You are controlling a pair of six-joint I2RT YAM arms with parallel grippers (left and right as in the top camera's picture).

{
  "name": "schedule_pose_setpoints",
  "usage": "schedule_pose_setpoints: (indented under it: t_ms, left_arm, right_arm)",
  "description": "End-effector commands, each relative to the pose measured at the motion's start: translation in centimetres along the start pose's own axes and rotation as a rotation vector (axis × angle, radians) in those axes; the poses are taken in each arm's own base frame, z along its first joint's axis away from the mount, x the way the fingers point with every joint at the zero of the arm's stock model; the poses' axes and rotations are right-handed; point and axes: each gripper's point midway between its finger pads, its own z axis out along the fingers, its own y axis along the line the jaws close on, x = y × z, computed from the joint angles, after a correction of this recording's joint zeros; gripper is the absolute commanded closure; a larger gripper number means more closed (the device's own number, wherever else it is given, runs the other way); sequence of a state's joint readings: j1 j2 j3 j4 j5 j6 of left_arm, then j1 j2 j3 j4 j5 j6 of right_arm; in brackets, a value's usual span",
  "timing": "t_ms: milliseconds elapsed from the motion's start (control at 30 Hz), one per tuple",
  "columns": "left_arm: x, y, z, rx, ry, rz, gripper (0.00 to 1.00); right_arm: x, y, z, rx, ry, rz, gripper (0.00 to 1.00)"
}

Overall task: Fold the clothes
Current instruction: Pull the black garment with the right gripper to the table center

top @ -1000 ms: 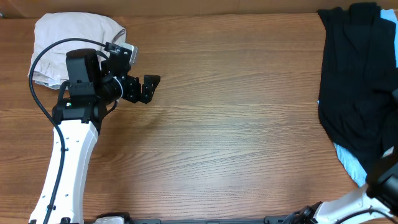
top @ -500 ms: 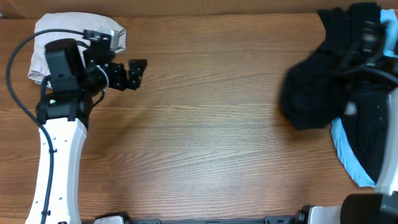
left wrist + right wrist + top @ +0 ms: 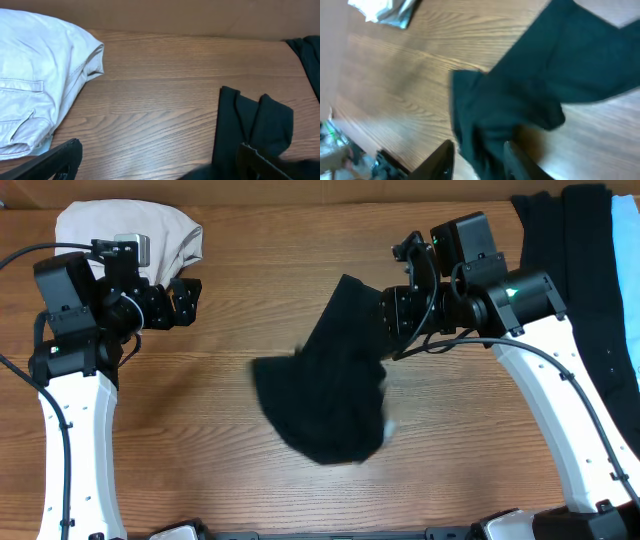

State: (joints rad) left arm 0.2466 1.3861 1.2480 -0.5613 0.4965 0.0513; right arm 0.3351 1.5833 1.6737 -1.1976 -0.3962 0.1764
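Right end effector [image 3: 395,310] hung over the middle of the counter [image 3: 280,260]. One black garment [image 3: 325,400] was just under it, reaching down onto the wood in a messy heap. Its fingers [image 3: 442,160] stood a little apart with the black cloth close to them. I could not tell if they were gripping it or not.

The left end effector [image 3: 190,302] was wide open and held nothing. It was just beside a pale beige garment [image 3: 150,230] in the far left corner. That one looked folded into a neat bundle.

At the right edge lay a pile of black clothes [image 3: 570,280] with a light-blue garment [image 3: 625,260] next to it. None of these looked folded. I think the job was only just begun: one piece done, one spread out to fold, and the pile left to do.
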Motion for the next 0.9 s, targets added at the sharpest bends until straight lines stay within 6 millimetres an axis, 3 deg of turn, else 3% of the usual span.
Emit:
schedule_pose_setpoints:
  t_ms: [0,167,267,400,533,700,867]
  left_arm:
    - [-0.9,0.0,-0.4,-0.012,-0.018,0.003,0.0]
    - [-0.5,-1.2,0.0,0.016,-0.002,0.016,0.0]
    - [-0.2,-3.2,0.7,0.058,0.015,0.076,0.0]
    - [1.0,-5.4,2.6,0.086,0.066,0.147,0.0]
    - [3.4,-6.9,5.7,0.108,0.159,0.173,0.0]
    - [6.4,-7.1,8.8,0.134,0.262,0.174,0.02]
    - [8.6,-6.2,10.8,0.133,0.332,0.147,0.04]
  right_arm:
    - [-0.9,-1.4,-1.3,0.051,-0.037,0.033,0.56]
    - [-1.1,-4.0,-1.1,0.138,-0.051,0.072,0.48]
    - [-1.2,-6.9,0.5,0.249,-0.078,0.149,0.46]
    - [-1.5,-10.7,3.3,0.369,-0.114,0.242,0.44]
    - [-2.1,-14.2,7.5,0.398,-0.116,0.308,0.43]
    - [-1.7,-18.5,11.0,0.436,-0.067,0.375,0.43]
    - [0.8,-21.2,14.2,0.418,0.045,0.448,0.43]
